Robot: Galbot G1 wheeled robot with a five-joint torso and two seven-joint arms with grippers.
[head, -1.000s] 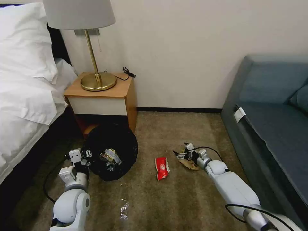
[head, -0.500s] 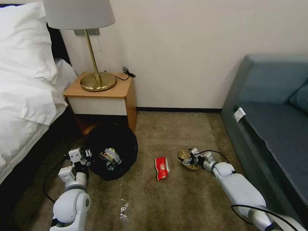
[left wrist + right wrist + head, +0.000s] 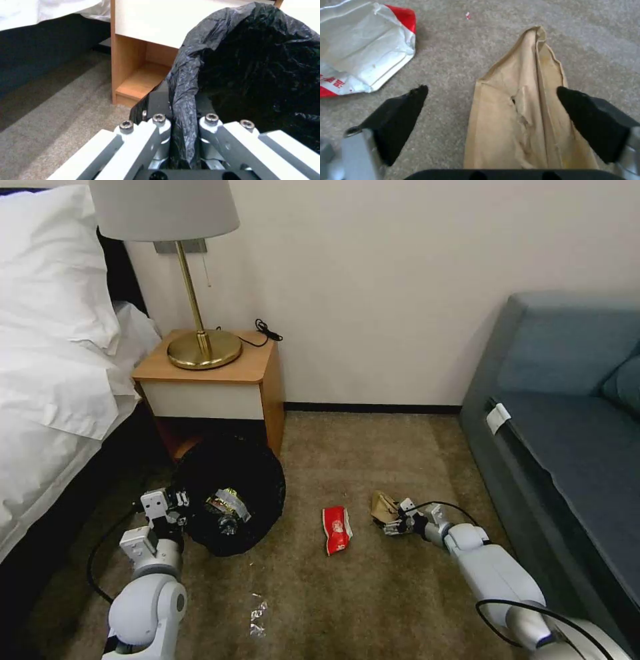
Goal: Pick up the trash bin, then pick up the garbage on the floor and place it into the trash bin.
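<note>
The trash bin [image 3: 230, 473], lined with a glossy black bag, sits tilted on the carpet before the nightstand, with litter [image 3: 227, 507] inside it. My left gripper [image 3: 175, 503] is shut on its bagged rim [image 3: 183, 100], a finger on either side. The crumpled brown paper [image 3: 383, 507] lies on the carpet at the tip of my right gripper [image 3: 395, 523]. In the right wrist view the paper [image 3: 520, 112] lies between the black fingertips [image 3: 580, 105] of the right gripper [image 3: 491, 90], which is open and wide apart. The red snack packet [image 3: 337, 528] lies left of it.
A wooden nightstand [image 3: 220, 373] with a brass lamp [image 3: 200, 347] stands behind the bin, and a bed [image 3: 53, 380] is at the left. A blue sofa [image 3: 567, 433] bounds the right side. A clear film scrap [image 3: 258, 617] lies on the near carpet.
My right gripper has drawn back to the right and toward me and turned; the brown paper, once under it, now shows ahead of its tips. The left arm and bin have held still.
</note>
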